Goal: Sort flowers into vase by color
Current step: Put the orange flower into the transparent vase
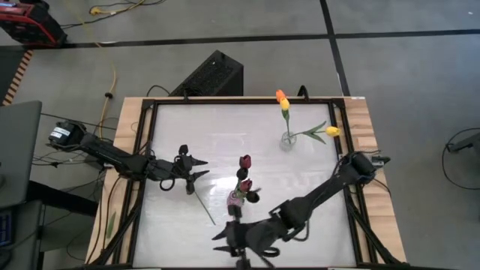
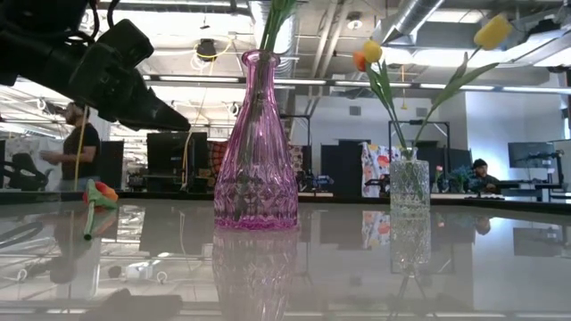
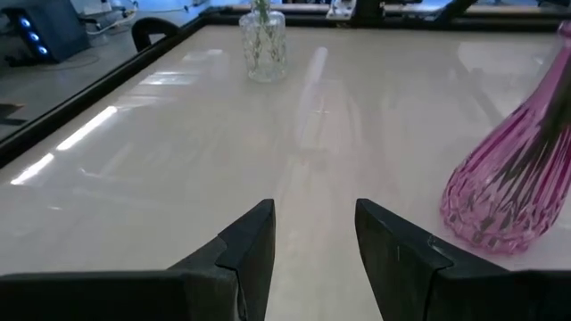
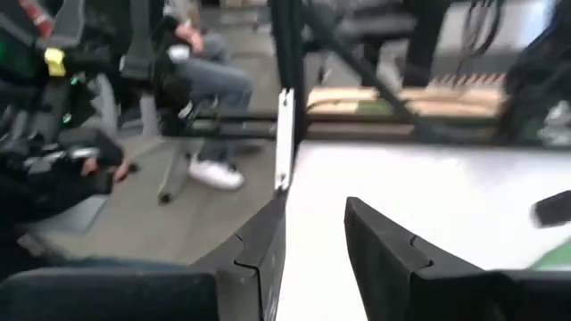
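We record a pink vase [image 1: 237,199] at table centre holding dark maroon tulips [image 1: 244,161], and a clear vase [image 1: 287,139] toward the far edge holding yellow tulips [image 1: 332,131] and an orange-red tulip [image 1: 280,95]. One orange-red tulip [image 2: 100,193] lies flat on the white table [image 1: 315,172], just beside the left gripper [image 1: 196,169], whose fingers stand apart, holding nothing. The right gripper [image 1: 225,234], near the front edge, likewise stands parted and empty.
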Controlling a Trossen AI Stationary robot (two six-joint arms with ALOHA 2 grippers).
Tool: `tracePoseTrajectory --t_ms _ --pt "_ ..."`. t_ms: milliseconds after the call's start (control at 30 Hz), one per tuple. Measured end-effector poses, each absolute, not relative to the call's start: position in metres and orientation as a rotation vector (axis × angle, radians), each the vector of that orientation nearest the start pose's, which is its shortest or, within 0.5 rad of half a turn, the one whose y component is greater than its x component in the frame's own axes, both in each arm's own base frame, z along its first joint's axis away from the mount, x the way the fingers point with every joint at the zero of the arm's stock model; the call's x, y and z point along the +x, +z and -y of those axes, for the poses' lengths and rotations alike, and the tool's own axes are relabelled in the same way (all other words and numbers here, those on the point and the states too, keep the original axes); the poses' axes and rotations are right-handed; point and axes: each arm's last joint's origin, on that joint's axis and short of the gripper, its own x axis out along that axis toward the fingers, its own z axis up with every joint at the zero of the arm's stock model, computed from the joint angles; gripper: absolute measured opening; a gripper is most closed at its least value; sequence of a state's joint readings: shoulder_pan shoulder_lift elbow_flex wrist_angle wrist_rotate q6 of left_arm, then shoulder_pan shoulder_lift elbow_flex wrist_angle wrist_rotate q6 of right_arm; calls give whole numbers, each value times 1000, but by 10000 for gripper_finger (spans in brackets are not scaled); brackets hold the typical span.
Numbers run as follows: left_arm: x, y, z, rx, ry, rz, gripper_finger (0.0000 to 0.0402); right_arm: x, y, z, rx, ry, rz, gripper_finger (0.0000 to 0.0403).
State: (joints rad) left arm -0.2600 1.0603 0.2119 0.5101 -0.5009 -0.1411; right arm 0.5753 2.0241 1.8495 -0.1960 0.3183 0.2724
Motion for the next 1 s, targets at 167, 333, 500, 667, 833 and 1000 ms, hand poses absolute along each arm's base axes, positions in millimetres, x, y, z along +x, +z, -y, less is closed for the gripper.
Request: tracePoseTrajectory --t_ms 167,333,500,667,833,1000 --pt "183 158 34 40 254 -314 146 408 326 -259 156 273 -451 144" --pt "183 158 34 85 247 -320 146 394 351 -274 158 345 -393 144" --pt "183 158 34 107 245 -321 146 377 410 -267 97 311 -185 144" --pt "183 157 34 100 249 -331 146 370 468 -217 71 114 -29 140" --pt "181 154 32 118 301 -357 146 382 490 -126 132 -111 -43 134" --pt "178 148 31 117 312 -419 146 411 472 -25 235 -218 -140 134"
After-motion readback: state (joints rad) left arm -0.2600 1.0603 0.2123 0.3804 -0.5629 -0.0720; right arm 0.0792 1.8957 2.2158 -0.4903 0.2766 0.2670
